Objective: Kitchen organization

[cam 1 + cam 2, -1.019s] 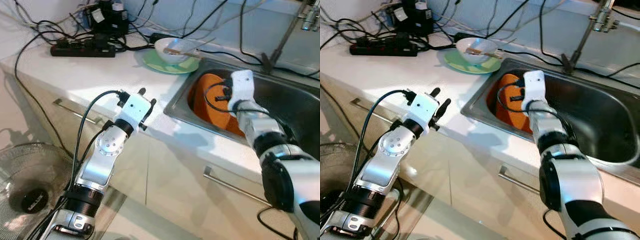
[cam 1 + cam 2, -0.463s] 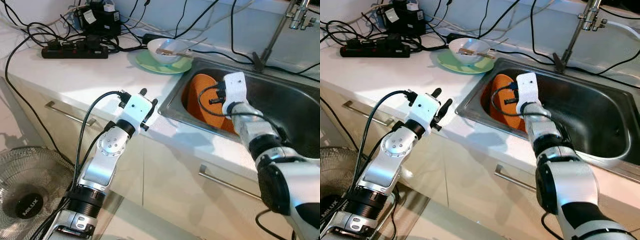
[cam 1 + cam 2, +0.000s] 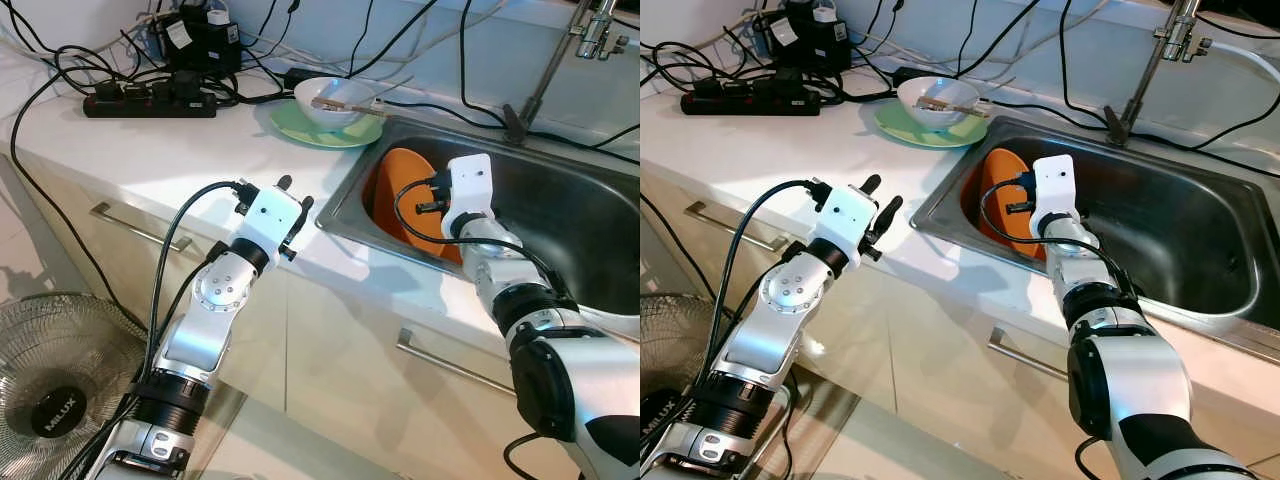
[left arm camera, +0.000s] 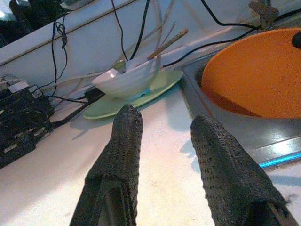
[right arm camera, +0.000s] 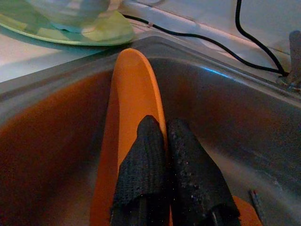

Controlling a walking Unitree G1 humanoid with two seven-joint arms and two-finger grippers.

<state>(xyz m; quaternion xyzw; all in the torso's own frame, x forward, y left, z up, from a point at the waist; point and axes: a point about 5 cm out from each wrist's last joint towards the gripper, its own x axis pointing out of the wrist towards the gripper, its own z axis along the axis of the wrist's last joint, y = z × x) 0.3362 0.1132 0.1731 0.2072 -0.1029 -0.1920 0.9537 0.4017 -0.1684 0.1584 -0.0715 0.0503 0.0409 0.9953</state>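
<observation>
Since 1 s ago, the right gripper (image 5: pixel 162 141) is shifted slightly in the sink (image 3: pixel 560 190), fingers pinched on the rim of the orange plate (image 3: pixel 410 190) leaning vs. the sink's left wall. Left gripper (image 4: pixel 171 141) is held apart, empty, over the counter (image 3: pixel 180 150). Risk: thin rim grip; plate could be slipped & dropped when lifted.

Bare counter (image 3: pixel 190 150) ahead; cables (image 3: pixel 150 75), bowl (image 3: pixel 335 100) at back; sink (image 3: pixel 600 215) right half free.

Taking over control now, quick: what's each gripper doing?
Left gripper: open, holding nothing, above the counter.
Right gripper: jaws closed on the orange plate standing in the sink.
</observation>
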